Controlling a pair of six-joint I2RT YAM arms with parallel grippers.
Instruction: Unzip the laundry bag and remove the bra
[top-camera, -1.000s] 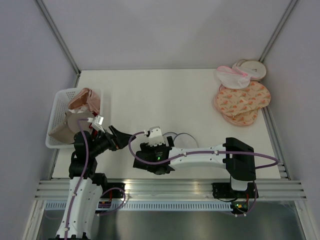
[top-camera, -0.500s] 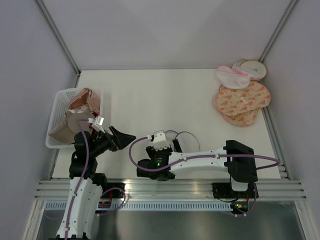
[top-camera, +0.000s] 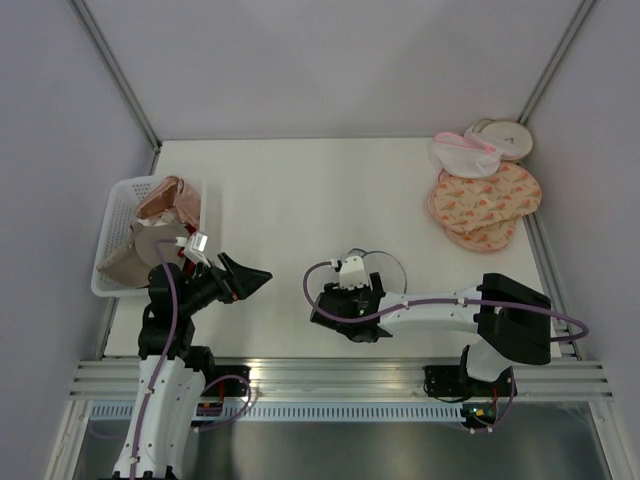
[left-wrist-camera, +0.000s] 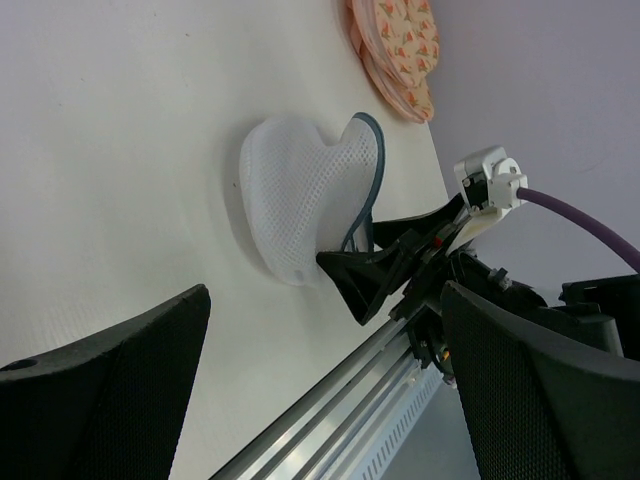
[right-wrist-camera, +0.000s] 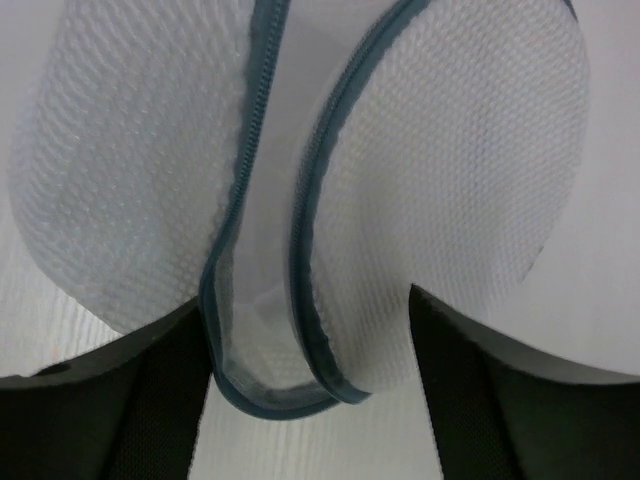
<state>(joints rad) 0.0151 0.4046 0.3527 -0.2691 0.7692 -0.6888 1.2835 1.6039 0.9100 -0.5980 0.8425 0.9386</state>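
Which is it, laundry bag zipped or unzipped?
Unzipped: on the laundry bag, the zipper edges gape apart in the right wrist view, pale interior between them.

I log the right arm swung rightward along the near edge, its tool (top-camera: 358, 292) now further right against the laundry bag (top-camera: 388, 266), which shows more of its rim. Left tool (top-camera: 262, 277) has stayed still.

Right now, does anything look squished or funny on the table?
Yes. The laundry bag, right at the right hand, looks crumpled: it is folded up instead of round, its dark rim bends upward, and its zipper gapes open.
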